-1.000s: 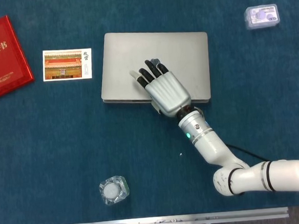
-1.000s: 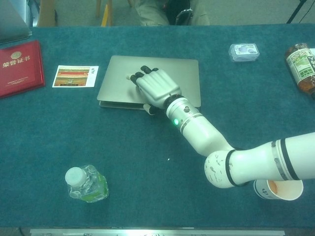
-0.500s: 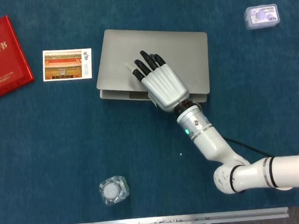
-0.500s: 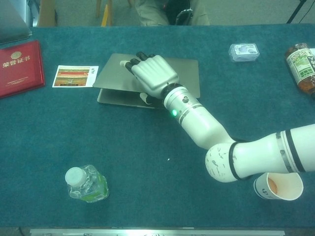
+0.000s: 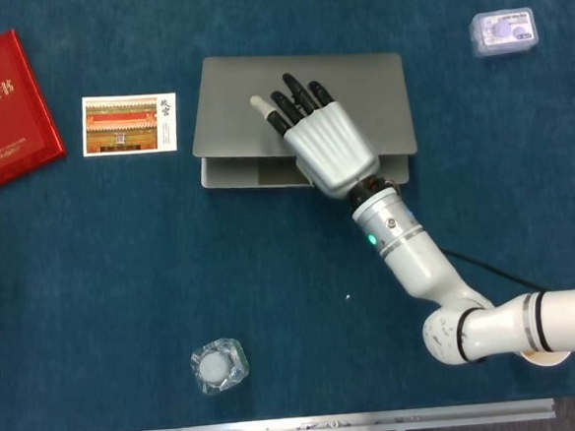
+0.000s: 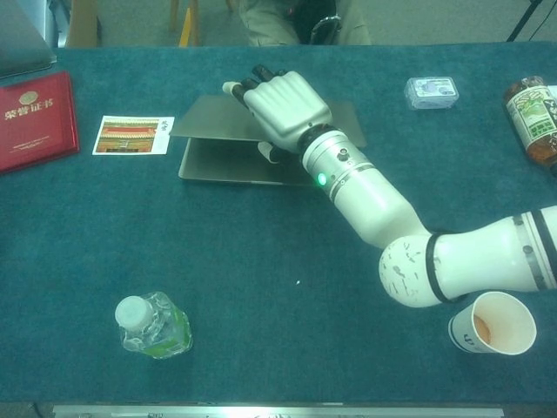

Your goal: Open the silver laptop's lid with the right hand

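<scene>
A: From the head view, where's the silver laptop [image 5: 251, 110]?
B: Under the right robot hand [image 5: 324, 146], whose fingers lie flat and close together on the lid, thumb apparently hooked under its front edge.
A: And the chest view?
B: The lid [image 6: 209, 127] stands partly raised off the base. It's stiff and smooth, likely slippery; the front edge gives the best purchase.

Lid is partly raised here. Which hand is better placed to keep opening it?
Right. The right hand already grips the lid at its front edge, fingers on top, with the lid lifted off the base. The left hand only just shows at the left edge of the head view, so it would have to travel in first.
</scene>
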